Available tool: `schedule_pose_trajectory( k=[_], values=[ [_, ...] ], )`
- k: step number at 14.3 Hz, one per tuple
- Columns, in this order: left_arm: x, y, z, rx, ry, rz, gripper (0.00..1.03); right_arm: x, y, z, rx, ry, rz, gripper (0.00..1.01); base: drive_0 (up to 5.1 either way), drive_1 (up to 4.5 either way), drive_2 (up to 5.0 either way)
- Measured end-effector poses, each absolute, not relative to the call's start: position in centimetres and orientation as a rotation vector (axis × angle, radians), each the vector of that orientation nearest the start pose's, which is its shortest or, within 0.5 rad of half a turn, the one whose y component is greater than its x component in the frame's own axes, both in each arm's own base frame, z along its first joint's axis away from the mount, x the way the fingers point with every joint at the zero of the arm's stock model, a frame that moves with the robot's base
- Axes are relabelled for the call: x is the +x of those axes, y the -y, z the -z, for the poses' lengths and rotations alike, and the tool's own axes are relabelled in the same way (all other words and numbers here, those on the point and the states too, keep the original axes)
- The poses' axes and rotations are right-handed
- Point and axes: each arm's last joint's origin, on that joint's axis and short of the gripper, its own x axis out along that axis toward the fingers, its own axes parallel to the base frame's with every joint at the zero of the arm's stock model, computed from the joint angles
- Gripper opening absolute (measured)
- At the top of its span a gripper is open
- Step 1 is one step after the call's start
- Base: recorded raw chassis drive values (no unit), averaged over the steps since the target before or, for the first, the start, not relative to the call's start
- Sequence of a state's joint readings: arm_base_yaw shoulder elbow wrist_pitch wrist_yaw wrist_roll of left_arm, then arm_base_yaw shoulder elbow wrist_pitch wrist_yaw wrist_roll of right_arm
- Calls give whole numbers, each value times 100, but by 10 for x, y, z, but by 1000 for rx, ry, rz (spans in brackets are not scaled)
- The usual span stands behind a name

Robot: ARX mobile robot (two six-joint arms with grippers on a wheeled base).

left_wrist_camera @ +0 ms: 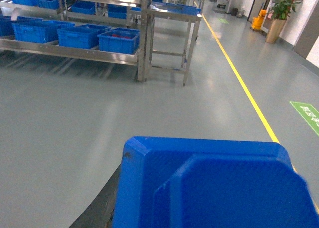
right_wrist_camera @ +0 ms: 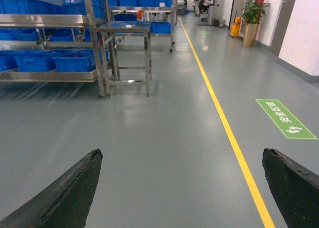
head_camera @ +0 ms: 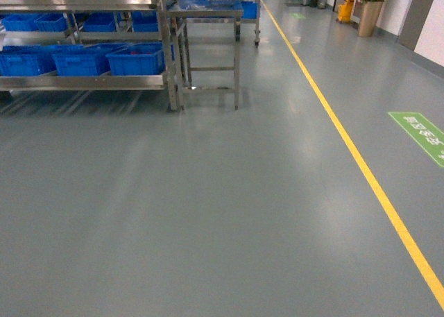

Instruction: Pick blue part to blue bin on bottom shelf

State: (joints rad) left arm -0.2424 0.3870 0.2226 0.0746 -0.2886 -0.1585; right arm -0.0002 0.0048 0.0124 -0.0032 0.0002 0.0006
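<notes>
A large blue part [left_wrist_camera: 209, 188] fills the bottom of the left wrist view, and my left gripper [left_wrist_camera: 199, 203] is shut on it. Only one dark finger [left_wrist_camera: 102, 208] shows, at the part's left edge. Far ahead on the left, the bottom shelf [head_camera: 83, 82] of a steel rack carries a row of blue bins [head_camera: 135, 59], also seen as blue bins [left_wrist_camera: 118, 41] from the left wrist. My right gripper [right_wrist_camera: 182, 188] hangs open above bare floor, with nothing between its fingers [right_wrist_camera: 70, 198]. Neither gripper appears in the head view.
A steel table frame [head_camera: 208, 46] stands just right of the rack. A yellow floor line [head_camera: 347, 143] runs away on the right, with a green floor sign [head_camera: 423, 135] beyond it. A potted plant [head_camera: 370, 15] and a yellow bucket [head_camera: 345, 12] stand far back.
</notes>
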Motion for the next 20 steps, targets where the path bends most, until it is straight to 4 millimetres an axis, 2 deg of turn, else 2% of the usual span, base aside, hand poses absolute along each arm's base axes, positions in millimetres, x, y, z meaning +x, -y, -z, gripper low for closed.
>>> schedule_pose_trajectory(
  k=[20],
  values=[
    [120, 21, -214, -136, -79, -53, 45, 97, 0, -167, 1, 1, 0, 98, 4, 434, -426]
  ],
)
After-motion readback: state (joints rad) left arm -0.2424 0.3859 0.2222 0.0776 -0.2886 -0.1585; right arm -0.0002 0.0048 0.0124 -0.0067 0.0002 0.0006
